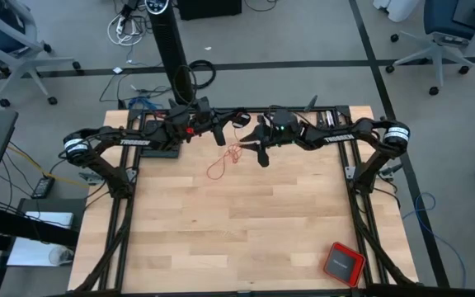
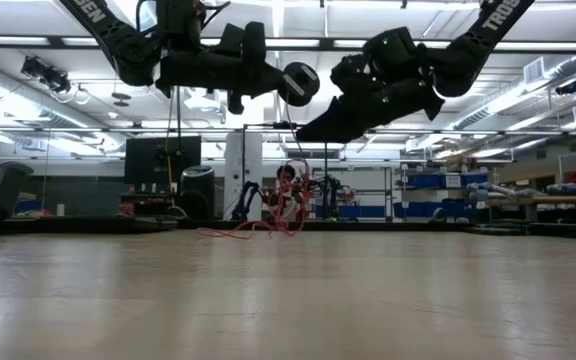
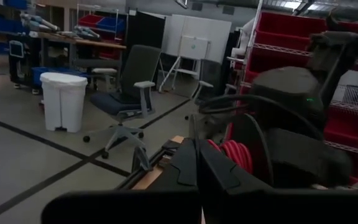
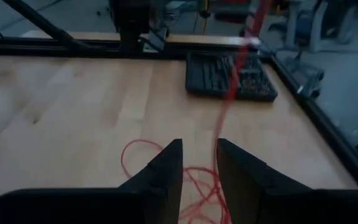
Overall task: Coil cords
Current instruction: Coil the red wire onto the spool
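The thin red cord lies partly in loose loops on the wooden table's far middle; the low view also shows these loops. Another part is a small tight coil at the tips of my left gripper, which is shut and held high, pointing level toward the right arm. From the coil a strand drops to the loops. My right gripper hovers open above the loops, tilted down, and the strand passes close by one finger. Whether it touches, I cannot tell. My left gripper is shut on the rim of a black spool that holds the small coil, which stands right at its fingertips. The fingers come in level from the table's left. They hide the place of contact. The coil is lifted clear of the table, and a strand hangs slack from it.
A black parts case lies at the table's far left, under the left arm. A red square box with a dark top sits at the near right corner. The table's near half is bare wood.
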Motion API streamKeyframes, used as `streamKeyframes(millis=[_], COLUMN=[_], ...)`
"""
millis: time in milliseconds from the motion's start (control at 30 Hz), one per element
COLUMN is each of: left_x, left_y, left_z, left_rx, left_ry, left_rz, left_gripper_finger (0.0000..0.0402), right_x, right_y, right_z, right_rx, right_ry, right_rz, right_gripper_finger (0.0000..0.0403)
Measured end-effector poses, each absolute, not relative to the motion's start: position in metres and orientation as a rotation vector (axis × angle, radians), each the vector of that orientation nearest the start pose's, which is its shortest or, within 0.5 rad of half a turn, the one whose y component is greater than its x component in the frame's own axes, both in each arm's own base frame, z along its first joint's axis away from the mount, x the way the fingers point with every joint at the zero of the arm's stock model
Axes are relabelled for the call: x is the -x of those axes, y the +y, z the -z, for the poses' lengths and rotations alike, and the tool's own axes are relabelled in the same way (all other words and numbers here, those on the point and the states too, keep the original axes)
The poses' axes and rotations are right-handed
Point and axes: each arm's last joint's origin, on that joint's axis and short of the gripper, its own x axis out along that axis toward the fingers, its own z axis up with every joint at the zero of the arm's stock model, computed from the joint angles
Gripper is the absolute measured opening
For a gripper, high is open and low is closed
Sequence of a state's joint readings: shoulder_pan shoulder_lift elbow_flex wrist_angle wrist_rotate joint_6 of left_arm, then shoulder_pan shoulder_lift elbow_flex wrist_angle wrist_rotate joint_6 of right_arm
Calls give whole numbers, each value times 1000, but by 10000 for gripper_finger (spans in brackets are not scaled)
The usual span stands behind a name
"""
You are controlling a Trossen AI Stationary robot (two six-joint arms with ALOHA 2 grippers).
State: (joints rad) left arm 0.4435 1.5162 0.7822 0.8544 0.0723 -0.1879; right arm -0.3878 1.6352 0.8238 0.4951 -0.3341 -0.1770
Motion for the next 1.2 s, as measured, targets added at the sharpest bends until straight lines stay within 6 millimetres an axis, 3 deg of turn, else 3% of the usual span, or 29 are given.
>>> streamKeyframes(millis=[567, 700, 867, 1200], left_x=[-293, -293, -292, -294], left_y=[136, 136, 135, 134], left_z=[-264, -264, -267, -259], left_rx=[199, 199, 191, 99], left_ry=[-213, -217, -236, -133], left_rz=[-346, -345, -320, -201], left_gripper_finger=[0, 0, 0, 0], right_x=[-321, -321, -320, -301], right_y=[-116, -117, -118, -136], right_z=[-204, -203, -201, -207], right_rx=[111, 122, 134, 108], right_ry=[288, 302, 329, 432], right_rz=[135, 163, 171, 338], right_gripper_finger=[91, 68, 9, 2])
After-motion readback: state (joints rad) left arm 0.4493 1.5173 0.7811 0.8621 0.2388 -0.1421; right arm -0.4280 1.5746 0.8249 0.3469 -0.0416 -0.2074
